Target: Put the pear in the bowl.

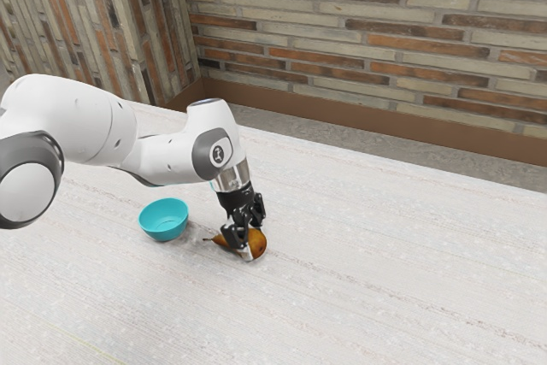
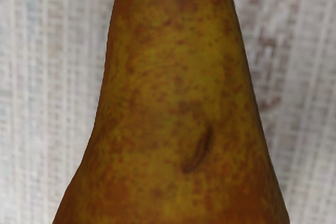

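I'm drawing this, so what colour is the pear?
The pear is yellowy-brown with orange patches and dark speckles. The wrist view shows it best.

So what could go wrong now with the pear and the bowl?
The pear is smooth-looking and narrows toward its stem, so it might slip or roll as my hand lifts it. It also looks at least as long as the bowl is wide, so it could catch on the rim. And the bowl stands close by, so a low swing might bump it.
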Motion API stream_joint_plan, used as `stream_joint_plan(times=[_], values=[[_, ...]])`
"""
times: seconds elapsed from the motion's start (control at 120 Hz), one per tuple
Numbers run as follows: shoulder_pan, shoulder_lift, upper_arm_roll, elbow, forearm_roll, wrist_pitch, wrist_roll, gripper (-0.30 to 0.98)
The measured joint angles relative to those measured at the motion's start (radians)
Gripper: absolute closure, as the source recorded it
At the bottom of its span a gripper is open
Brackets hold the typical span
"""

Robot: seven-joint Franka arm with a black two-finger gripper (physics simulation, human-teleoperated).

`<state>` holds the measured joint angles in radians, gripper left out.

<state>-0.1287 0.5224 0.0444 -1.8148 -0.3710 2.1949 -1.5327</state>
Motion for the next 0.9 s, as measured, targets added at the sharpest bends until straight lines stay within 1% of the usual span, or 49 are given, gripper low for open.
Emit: stream_joint_plan(times=[0.117, 0.225, 0.492, 0.608, 0.742, 0.9], values=[[-0.002, -0.001, 0.0, 0.0, 0.0, -0.001, 0.0, 0.41], [-0.002, -0.003, 0.0, 0.0, -0.002, -0.002, 0.0, 0.41], [-0.006, -0.017, 0.002, -0.002, 0.002, -0.001, 0.001, 0.35], [-0.011, -0.055, 0.008, -0.01, 0.006, -0.001, 0.001, 0.36], [-0.005, -0.153, 0.045, -0.046, 0.019, -0.004, 0.001, 0.38], [0.075, -0.226, 0.066, -0.092, 0.027, -0.019, 0.0, 0.39]])
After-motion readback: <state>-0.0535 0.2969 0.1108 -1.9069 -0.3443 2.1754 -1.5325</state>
